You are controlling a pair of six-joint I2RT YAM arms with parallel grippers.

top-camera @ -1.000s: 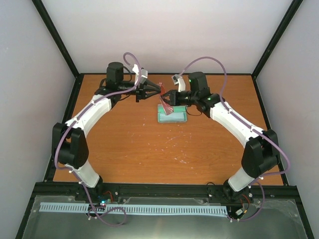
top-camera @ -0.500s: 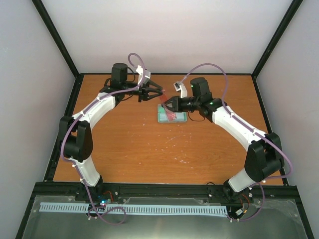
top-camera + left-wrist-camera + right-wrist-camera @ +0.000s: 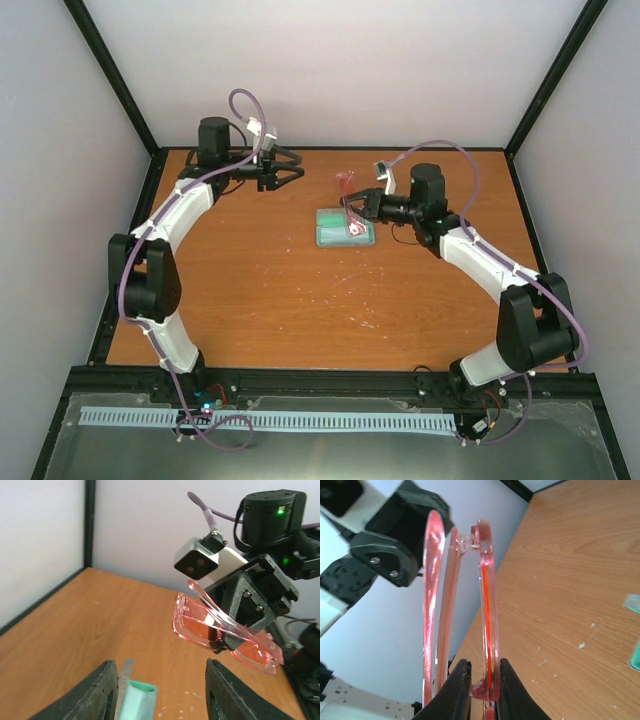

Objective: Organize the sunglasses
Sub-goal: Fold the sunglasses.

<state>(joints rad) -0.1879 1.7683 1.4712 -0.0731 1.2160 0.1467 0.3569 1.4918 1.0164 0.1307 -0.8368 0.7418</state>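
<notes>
well, at the left the left pincer (image 3: 272,174) is standing wide and empty over the surface (image 3: 250,290), well apart from the rest. right of it the sunglasses (image 3: 346,184) are hanging in the air, folded, above the far edge of the case (image 3: 345,229), which is showing its green lining. they are looking light, thin, slick and brittle, so the frame rim is probably serving best. the right pincer (image 3: 357,206) is pinching that rim narrowly, and only its own arm is crowding the case.
</notes>
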